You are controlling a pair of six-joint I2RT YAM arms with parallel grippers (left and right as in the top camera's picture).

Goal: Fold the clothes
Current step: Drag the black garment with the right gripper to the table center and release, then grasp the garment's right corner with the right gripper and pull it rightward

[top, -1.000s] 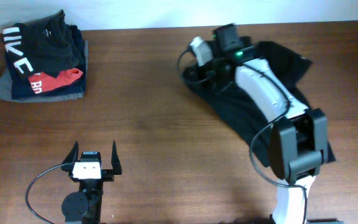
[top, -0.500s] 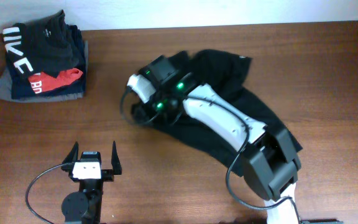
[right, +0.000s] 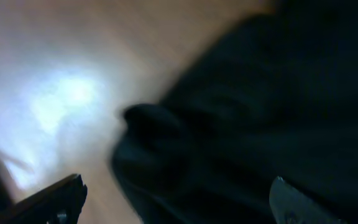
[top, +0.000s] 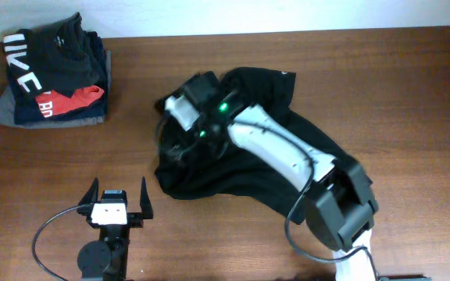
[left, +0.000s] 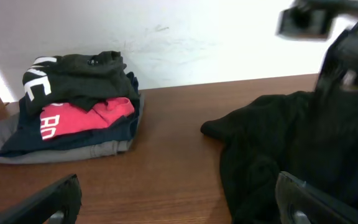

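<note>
Brown wooden desk (top: 412, 94) carried two loads. The black garment (top: 201, 172) lay crumpled in a loose heap around centre, directly on the wood. A stack of folded garments (top: 49, 78) sat at the far left corner, well apart from it, with a grey piece (top: 2, 113) lowest, touching the desk.

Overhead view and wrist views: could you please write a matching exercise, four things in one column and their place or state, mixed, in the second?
1. black garment
2. folded pile
3. left gripper
4. right gripper

a. open, above bare wood at the near edge
b. stacked at the far left of the table
c. open, over black fabric
d. crumpled, mid-table

Pairs: 1-d, 2-b, 3-a, 4-c.
</note>
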